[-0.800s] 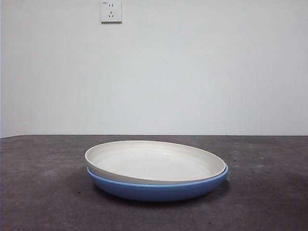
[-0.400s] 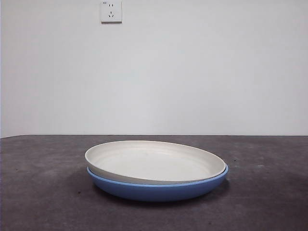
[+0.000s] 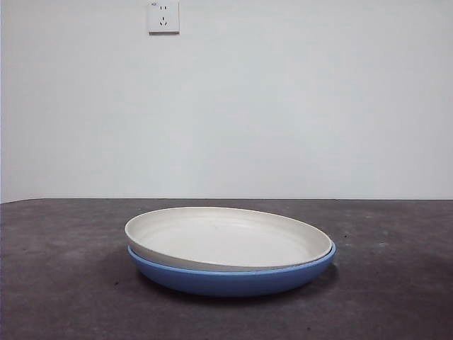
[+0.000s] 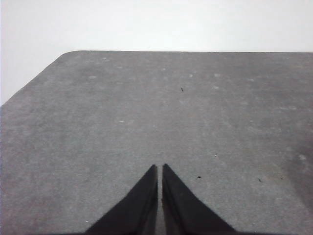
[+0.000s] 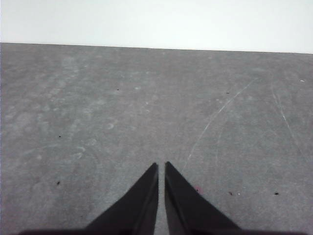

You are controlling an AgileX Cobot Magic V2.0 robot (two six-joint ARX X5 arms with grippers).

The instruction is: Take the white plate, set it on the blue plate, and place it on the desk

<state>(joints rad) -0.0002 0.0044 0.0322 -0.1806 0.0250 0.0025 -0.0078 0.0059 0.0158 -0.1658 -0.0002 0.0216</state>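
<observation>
The white plate (image 3: pixel 228 237) sits in the blue plate (image 3: pixel 233 278). It looks stiff and smooth; its rim is best to grab. Both the left gripper (image 4: pixel 160 169) and the right gripper (image 5: pixel 161 166) are pinched together, holding nothing.

A plain white wall (image 3: pixel 283 106) fills the upper frame under even light, bearing a white socket plate (image 3: pixel 163 17), apparently unused, at upper left above a dark speckled tabletop edge.

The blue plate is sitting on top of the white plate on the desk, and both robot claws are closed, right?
Not quite. The front view shows the white plate on top of the blue plate, which sits on the desk. Both claws are closed.
</observation>
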